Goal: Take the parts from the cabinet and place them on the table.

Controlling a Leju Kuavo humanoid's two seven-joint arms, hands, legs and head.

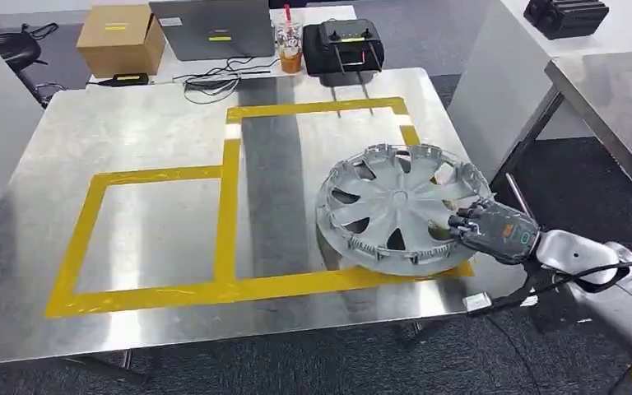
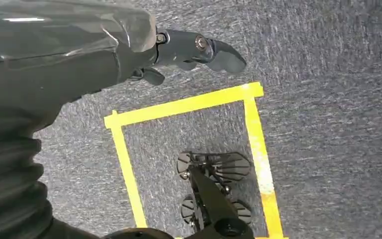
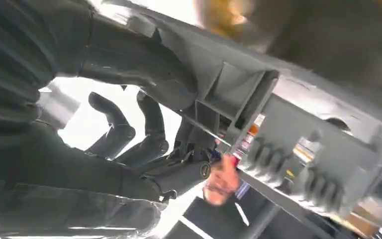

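Now the right hand point(image 1: 494, 228) grips the rim of the wheel cover point(image 1: 399, 206) lying tilted on the desk point(image 1: 156, 132), so the lifting step seems under way and next the hand must raise it higher.

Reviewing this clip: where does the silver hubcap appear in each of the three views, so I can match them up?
Head view: the hubcap lies on the steel table, over the right yellow tape box, its near-right rim held by the right hand.
Left wrist view: not in it; this view looks at carpet floor.
Right wrist view: its grey ribbed rim runs diagonally, close up.
Shared landmark: the right hand.
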